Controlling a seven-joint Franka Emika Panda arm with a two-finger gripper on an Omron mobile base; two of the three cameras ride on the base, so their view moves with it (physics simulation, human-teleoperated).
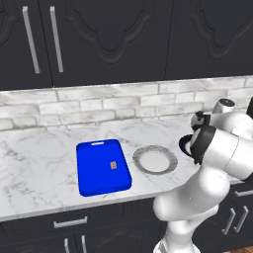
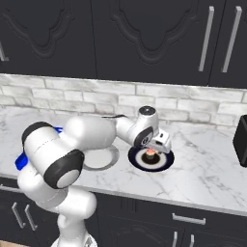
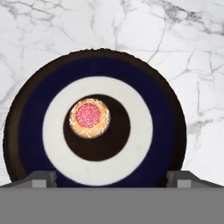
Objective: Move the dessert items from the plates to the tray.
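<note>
A small cupcake (image 3: 89, 119) with pink frosting stands in the dark centre of a round navy plate (image 3: 35, 109) that has a white ring. My gripper (image 3: 111, 179) hangs open straight above this plate (image 2: 166, 161), and the cupcake (image 2: 151, 154) sits below and between the wide-apart fingertips (image 3: 40, 178). On the bright blue tray (image 1: 94, 173) lies the brown cookie-like piece (image 1: 113, 165). To the tray's right, the plate with the grey patterned rim (image 1: 154, 159) holds nothing.
All of this rests on a white marble counter (image 1: 39, 163) backed by a pale brick wall, with dark cabinets above and below. A black appliance (image 2: 241, 135) stands at the counter's right end. My arm's white links hide part of the grey plate (image 2: 108, 161) in the right base view.
</note>
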